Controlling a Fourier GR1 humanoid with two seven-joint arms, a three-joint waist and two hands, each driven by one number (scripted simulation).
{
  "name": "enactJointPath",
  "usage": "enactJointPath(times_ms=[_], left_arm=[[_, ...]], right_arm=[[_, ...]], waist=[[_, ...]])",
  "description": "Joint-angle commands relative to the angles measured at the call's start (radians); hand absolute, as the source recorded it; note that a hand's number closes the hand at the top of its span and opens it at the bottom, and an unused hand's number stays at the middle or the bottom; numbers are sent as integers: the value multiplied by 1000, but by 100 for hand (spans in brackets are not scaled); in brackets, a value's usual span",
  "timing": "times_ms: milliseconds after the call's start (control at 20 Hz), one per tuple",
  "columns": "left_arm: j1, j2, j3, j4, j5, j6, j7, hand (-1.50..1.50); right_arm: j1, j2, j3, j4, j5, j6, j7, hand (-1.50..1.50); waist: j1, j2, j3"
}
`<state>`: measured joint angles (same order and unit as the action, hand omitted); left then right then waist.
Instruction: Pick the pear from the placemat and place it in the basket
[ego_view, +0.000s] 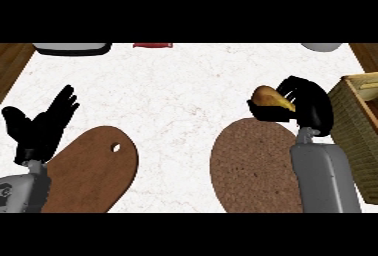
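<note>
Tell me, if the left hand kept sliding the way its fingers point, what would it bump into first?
The left hand points up and slightly right, over bare counter. The first thing in that line looks like the white and black object at the far edge, though height is hard to judge.

Bare counter (184, 100) between hands; basket (359, 135) walls the right edge
</note>
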<state>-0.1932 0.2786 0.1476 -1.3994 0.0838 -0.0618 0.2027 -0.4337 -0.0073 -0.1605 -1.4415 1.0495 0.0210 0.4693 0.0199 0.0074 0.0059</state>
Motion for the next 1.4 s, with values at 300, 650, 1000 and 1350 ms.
enactJointPath(times_ms=[300,650,1000,1350], left_arm=[[-49,-35,-70,11,-33,-8,11,0],[-92,1,-26,30,-11,-18,25,0],[-114,-22,-43,27,-40,23,45,0],[-80,-19,-16,25,-19,19,40,0]], right_arm=[[-469,7,-10,101,295,-390,596,150],[-774,7,-50,338,565,-323,879,150],[-976,-100,-198,555,675,-304,851,150],[-1026,-186,-279,670,763,-327,854,150]], waist=[[86,9,-13],[60,6,-11],[36,10,-8],[22,6,-7]])
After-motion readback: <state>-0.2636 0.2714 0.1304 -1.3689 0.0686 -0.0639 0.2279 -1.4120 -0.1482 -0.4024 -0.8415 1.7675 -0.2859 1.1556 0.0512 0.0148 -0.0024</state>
